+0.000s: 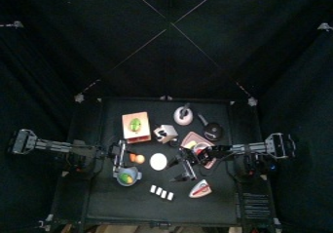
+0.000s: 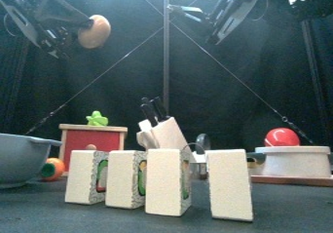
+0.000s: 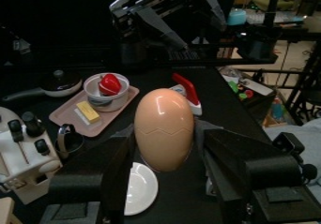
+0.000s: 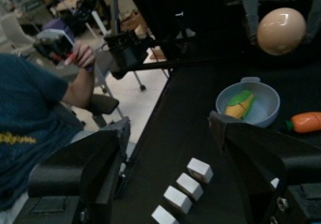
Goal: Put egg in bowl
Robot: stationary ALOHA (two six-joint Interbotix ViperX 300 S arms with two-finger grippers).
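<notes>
Got the egg [image 3: 164, 127] pinched at its waist in my left gripper [image 3: 166, 162], up in the air. Smooth, probably slippery, so easy squeeze. Bowl [image 4: 250, 102] waits below around 7 o'clock; right gripper [image 4: 170, 176] sits wide open, empty.

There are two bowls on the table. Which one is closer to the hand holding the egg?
The grey-blue bowl with the yellow-green item inside, on the left arm's side. The egg in the left hand hangs near it; the white bowl holding the red item sits on the tray opposite.

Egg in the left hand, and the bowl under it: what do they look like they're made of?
Egg: smooth, tan, with a soft sheen and faint speckles; probably plastic or wood. Bowl: grey-blue, even colour, thick rounded rim; likely moulded plastic.
</notes>
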